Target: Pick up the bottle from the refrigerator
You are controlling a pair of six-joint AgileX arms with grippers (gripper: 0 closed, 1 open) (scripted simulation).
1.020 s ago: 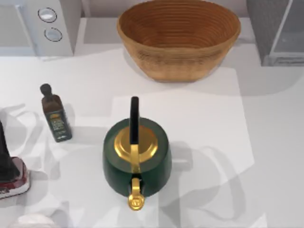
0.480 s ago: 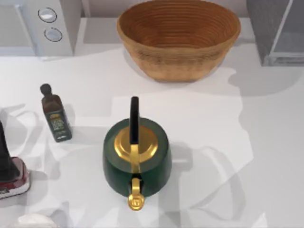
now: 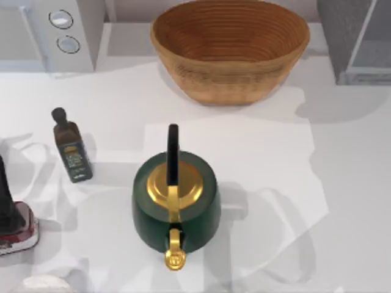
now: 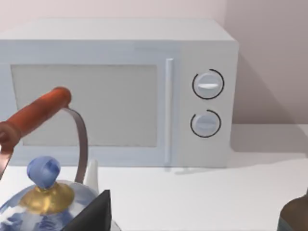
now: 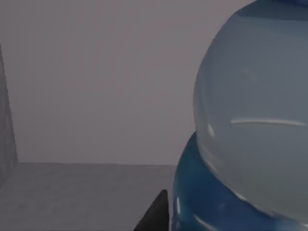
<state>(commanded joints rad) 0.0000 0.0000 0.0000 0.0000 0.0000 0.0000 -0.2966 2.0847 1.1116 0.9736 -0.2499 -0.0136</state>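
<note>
My right wrist camera is looking into the grey refrigerator (image 3: 354,36) at the desk's far right corner, where the bottle (image 5: 255,120) is looming very close, pale body above blue base. I cannot tell my right claw's state, nor my left's.

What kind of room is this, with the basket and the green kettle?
It looks like a kitchen, though a rendered one. A white microwave with two knobs stands at the back left, a green kettle sits mid-counter, and a grey refrigerator stands at the back right, past the basket.
</note>
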